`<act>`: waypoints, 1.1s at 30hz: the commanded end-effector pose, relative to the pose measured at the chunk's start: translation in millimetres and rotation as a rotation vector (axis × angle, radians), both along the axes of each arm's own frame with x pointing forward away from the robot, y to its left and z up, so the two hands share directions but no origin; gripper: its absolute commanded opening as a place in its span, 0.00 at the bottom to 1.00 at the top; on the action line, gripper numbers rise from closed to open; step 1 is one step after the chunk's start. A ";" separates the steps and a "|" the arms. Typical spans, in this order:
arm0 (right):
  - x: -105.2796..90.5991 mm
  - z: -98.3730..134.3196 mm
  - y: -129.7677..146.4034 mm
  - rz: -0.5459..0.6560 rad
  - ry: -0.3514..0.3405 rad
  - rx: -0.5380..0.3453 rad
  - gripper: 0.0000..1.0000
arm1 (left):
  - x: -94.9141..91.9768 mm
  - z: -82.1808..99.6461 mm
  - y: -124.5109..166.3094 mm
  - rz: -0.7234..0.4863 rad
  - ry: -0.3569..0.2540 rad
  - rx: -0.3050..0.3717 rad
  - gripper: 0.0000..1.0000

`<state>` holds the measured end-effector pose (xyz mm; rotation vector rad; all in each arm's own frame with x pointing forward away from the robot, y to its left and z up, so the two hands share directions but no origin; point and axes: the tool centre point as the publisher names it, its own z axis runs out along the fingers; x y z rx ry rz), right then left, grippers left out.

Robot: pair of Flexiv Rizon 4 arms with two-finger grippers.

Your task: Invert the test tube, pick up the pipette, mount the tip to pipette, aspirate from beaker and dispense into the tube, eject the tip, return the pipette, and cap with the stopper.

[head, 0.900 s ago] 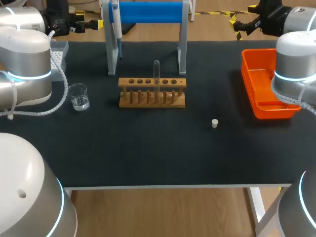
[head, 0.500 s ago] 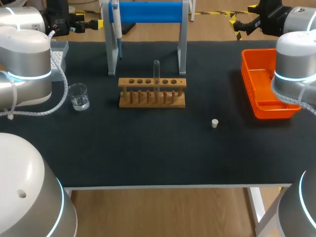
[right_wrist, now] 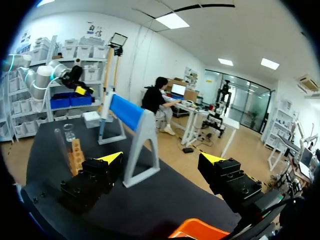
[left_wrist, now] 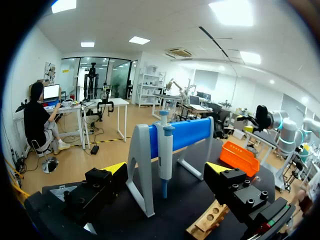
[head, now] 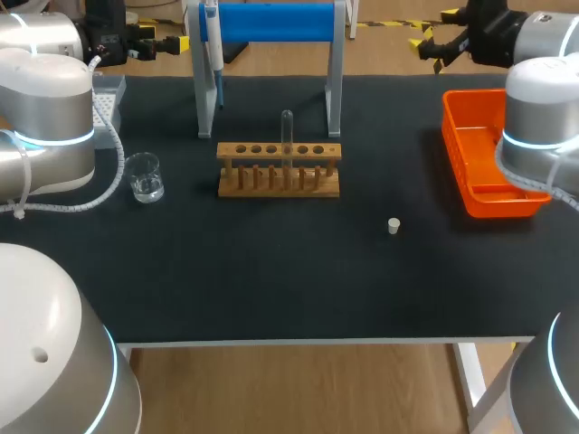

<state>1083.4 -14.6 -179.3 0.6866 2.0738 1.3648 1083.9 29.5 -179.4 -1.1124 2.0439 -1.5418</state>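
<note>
Test tube [head: 287,136] upright in wooden rack [head: 279,169], mid-table, long axis vertical.
Left gripper [left_wrist: 166,169] and right gripper [right_wrist: 161,158] spread wide, empty, at the far corners well behind it; neither plainly nearer.

The right gripper [head: 437,34], beyond the far right edge of the table, is now a little more to the left than in the earlier pictures. Its yellow tips shift the same way and stand slightly farther from the orange tray [head: 455,145]. The black wrist behind it moves left together with it. The shift is small.
</note>
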 end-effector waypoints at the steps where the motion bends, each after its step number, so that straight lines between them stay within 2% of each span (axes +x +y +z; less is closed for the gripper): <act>1: -51.0 -3.2 6.4 0.090 -0.013 0.011 1.00 | -0.5 -1.4 0.1 0.001 -0.005 -0.002 1.00; 6: -100.1 -19.9 36.0 0.232 -0.014 0.022 1.00 | -0.5 -1.4 0.1 0.001 -0.005 -0.002 1.00; 13: -144.6 -50.7 78.3 0.378 -0.019 0.030 1.00 | -0.5 -1.4 0.1 0.001 -0.005 -0.002 1.00; 23: -171.1 -78.2 126.2 0.491 -0.031 0.052 1.00 | -0.5 -1.4 0.1 0.001 -0.005 -0.002 1.00; 33: -177.3 -81.2 134.5 0.521 -0.050 0.031 1.00 | -0.5 -1.4 0.1 0.001 -0.005 -0.002 1.00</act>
